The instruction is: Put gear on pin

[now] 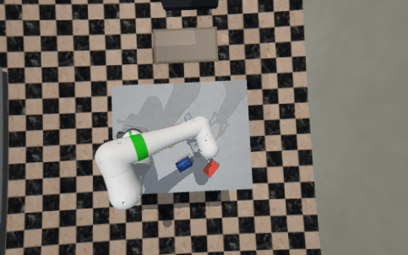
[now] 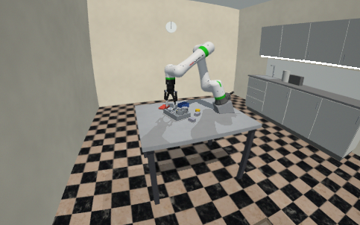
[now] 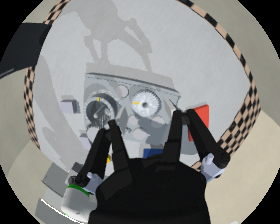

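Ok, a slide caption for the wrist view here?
Half-open gripper, nothing between its fingers, poised above the grey timing case, its white gear in view.
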